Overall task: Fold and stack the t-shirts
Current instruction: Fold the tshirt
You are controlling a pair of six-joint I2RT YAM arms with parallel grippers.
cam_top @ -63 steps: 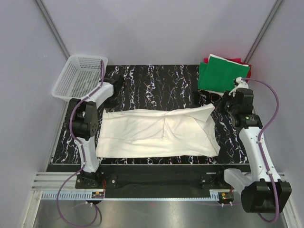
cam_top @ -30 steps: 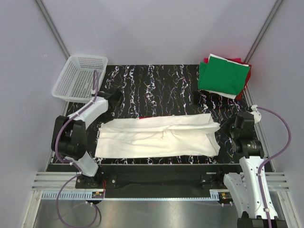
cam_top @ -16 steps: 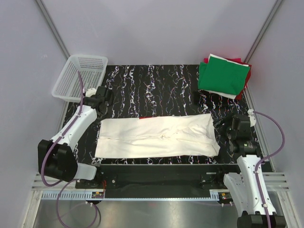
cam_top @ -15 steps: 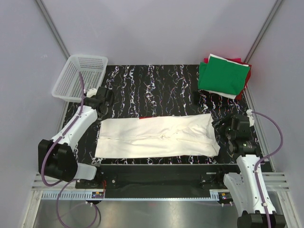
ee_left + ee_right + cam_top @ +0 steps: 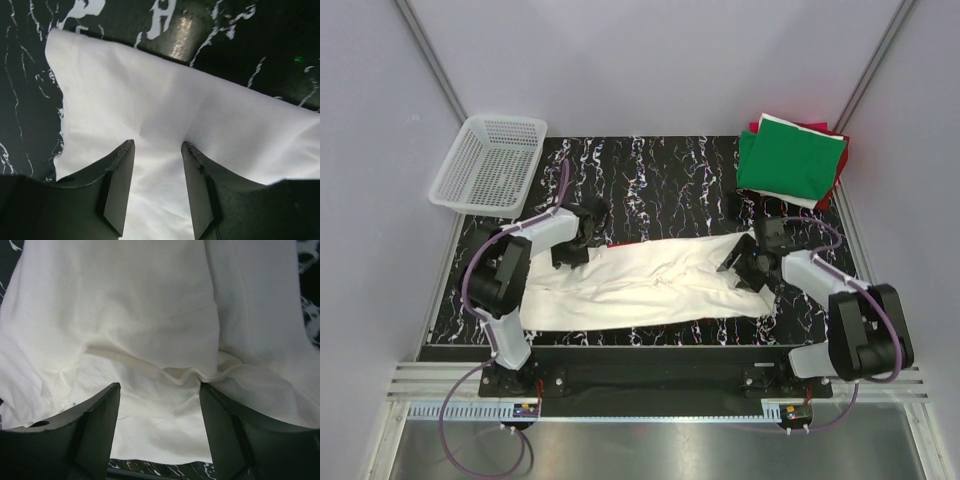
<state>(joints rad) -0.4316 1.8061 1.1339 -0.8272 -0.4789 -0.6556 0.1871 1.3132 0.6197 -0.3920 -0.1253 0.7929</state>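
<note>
Returning to the white t-shirt (image 5: pixel 660 285), now a narrow band, the left pincer (image 5: pixel 568 252) and the right pincer (image 5: pixel 736 268) hang open and empty over its ends, ready for the next fold.

In the left wrist view, the bottom edge cuts off the roots of the left fingers (image 5: pixel 117 185), and the cream-white t-shirt (image 5: pixel 165 125) runs off the bottom and right edges. In the right wrist view, the shirt overruns nearly every edge, and the right fingers (image 5: pixel 97 425) are cut off below. From above, both sets of fingers show dark against the white cloth, but we cannot tell whether they touch it. In the stack, the green t-shirt (image 5: pixel 788 155) covers most of the red t-shirt (image 5: pixel 815 127) and the white t-shirt (image 5: pixel 802 200). Only their edges show, so we cannot count the layers.
</note>
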